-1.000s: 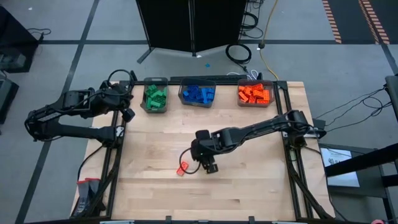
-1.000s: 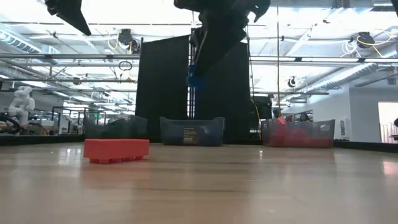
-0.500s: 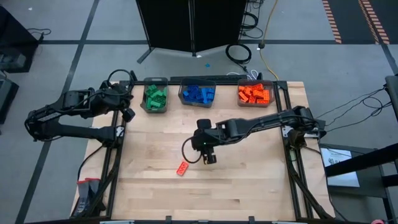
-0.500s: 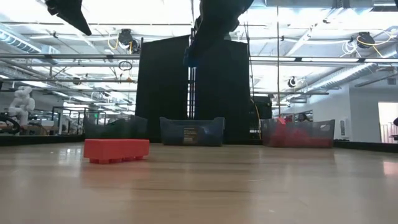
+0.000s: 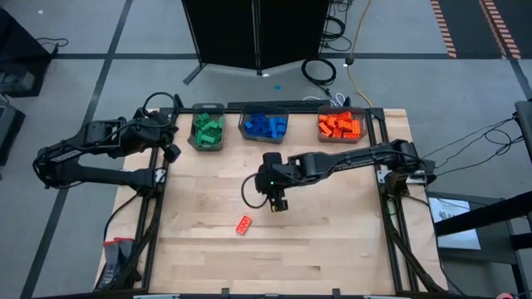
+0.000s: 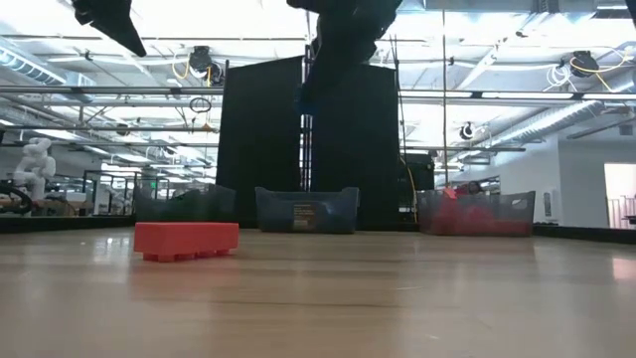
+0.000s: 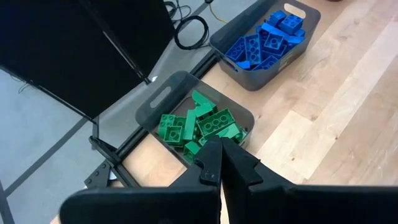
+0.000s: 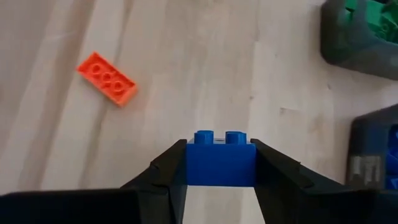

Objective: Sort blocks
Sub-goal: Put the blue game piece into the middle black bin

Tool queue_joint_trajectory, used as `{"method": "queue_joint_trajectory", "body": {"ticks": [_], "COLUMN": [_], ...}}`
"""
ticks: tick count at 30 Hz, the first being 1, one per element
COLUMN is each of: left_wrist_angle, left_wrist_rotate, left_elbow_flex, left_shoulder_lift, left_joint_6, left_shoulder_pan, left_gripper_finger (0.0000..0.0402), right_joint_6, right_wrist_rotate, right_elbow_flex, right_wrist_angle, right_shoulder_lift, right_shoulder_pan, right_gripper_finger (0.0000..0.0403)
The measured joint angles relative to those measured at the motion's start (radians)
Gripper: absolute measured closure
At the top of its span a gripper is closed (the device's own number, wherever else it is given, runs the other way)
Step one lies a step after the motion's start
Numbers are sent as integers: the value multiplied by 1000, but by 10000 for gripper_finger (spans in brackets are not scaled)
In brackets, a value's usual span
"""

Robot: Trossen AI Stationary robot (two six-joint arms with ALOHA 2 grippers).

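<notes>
My right fingers (image 8: 221, 163) clamp a blue block (image 8: 221, 159) above mid tabletop (image 5: 332, 241); my left fingers (image 7: 221, 163), pressed together, hover beside the green bin (image 5: 207, 131). No writing is legible on anything.

Three grey bins (image 5: 264, 127) — wooden table (image 5: 332, 241)

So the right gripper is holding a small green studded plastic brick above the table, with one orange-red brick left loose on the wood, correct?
Not quite: the small studded plastic brick in the right gripper is blue, not green, as the right wrist view shows. The rest holds: it is held above the table, and one orange-red brick lies loose on the wood.
</notes>
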Motion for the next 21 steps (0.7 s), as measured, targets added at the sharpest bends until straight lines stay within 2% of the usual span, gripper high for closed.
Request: {"method": "queue_joint_trajectory", "body": {"ticks": [21], "left_wrist_angle": [-1], "left_wrist_rotate": [-13], "left_elbow_flex": [0], "left_shoulder_lift": [0], "left_joint_6": [9], "left_shoulder_pan": [0], "left_gripper_finger": [401], "right_joint_6": [-126], "right_wrist_rotate": [-4], "right_elbow_flex": [0], "right_wrist_angle": [54], "right_shoulder_lift": [1], "right_shoulder_pan": [-230], "right_gripper_finger": [266]}}
